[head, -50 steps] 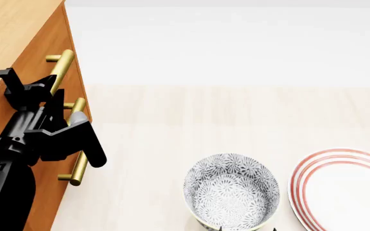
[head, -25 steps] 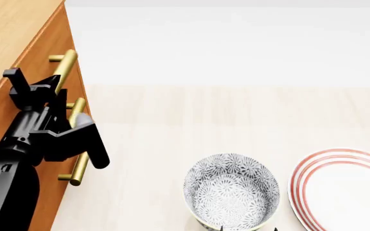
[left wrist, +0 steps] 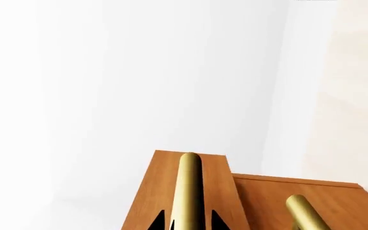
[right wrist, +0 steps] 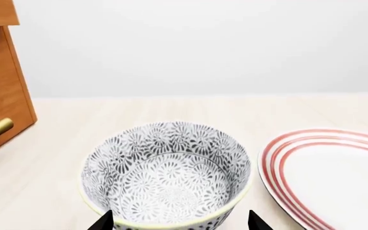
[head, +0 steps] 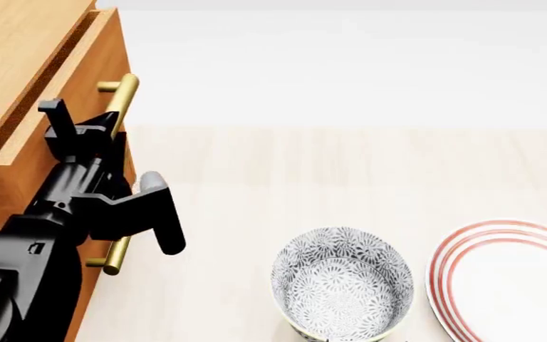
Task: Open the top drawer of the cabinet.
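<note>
The left gripper (head: 102,139) is closed around the brass handle (head: 122,100) of the top drawer (head: 45,107), which stands slightly out from the cabinet (head: 8,43). A patterned bowl (head: 342,285) sits beside a red-ringed plate (head: 506,281) on the tabletop.

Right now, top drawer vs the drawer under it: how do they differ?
The top drawer is pulled out, with a dark gap behind its front; the second drawer sits further back, apparently closed. The left gripper sits at the top drawer's handle; the second drawer's handle is free. Both are orange-brown wood with brass bar handles.
</note>
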{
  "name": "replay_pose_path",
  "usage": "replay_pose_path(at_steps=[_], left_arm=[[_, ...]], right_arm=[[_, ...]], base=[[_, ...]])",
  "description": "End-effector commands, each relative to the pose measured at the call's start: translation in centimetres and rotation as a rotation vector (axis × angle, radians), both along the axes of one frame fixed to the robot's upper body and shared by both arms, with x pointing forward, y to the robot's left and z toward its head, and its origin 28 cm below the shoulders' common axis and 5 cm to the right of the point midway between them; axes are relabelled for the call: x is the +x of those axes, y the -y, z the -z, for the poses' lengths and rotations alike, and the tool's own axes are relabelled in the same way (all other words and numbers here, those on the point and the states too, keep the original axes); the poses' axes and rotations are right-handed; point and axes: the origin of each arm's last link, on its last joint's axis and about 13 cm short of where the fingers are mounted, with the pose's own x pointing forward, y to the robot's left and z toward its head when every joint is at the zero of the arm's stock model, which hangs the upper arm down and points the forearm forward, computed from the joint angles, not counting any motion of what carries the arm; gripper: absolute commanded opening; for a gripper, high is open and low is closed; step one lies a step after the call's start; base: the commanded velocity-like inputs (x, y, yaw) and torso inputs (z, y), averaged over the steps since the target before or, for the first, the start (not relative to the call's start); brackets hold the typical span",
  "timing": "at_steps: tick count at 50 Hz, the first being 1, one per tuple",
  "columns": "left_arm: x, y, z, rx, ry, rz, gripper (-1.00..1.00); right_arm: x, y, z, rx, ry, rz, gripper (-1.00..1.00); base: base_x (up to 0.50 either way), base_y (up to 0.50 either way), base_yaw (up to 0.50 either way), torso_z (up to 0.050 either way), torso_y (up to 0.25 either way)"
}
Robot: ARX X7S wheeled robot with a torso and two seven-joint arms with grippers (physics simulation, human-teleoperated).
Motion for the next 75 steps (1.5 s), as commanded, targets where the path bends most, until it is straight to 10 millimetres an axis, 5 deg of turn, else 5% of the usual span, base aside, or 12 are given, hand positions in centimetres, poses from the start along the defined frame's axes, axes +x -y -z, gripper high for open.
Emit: replay_pose_path(at_steps=[1,43,62,63,75], left_arm=[[0.0,3.3,0.3,-0.053,-0.088,0.114,-1.0],[-1.3,10.3,-1.7,-0.039,-0.075,0.324,-1.0],[-2.0,11.1,-2.0,-0.036,-0.046,0.368,-1.0],[-1.9,11.1,-1.9,-0.031,-0.042,0.364,1.0],[-4.2,11.8,-2.9,-0.346,-0.065,0.46,1.0]], right_arm=[[0.1,0.1,-0.1,0.01,0.007,-0.003,1.0],[0.3,0.8,0.3,0.039,-0.024,0.024,1.0],[0.3,0.8,0.4,0.04,-0.035,0.02,1.0],[0.3,0.8,0.4,0.04,-0.036,0.02,1.0],[0.3,0.7,0.5,0.039,-0.044,0.019,1.0]], base=[[0.0,0.0,0.0,0.0,0.0],[0.0,0.0,0.0,0.0,0.0],[0.0,0.0,0.0,0.0,0.001],[0.0,0.0,0.0,0.0,0.0],[0.0,0.0,0.0,0.0,0.0]])
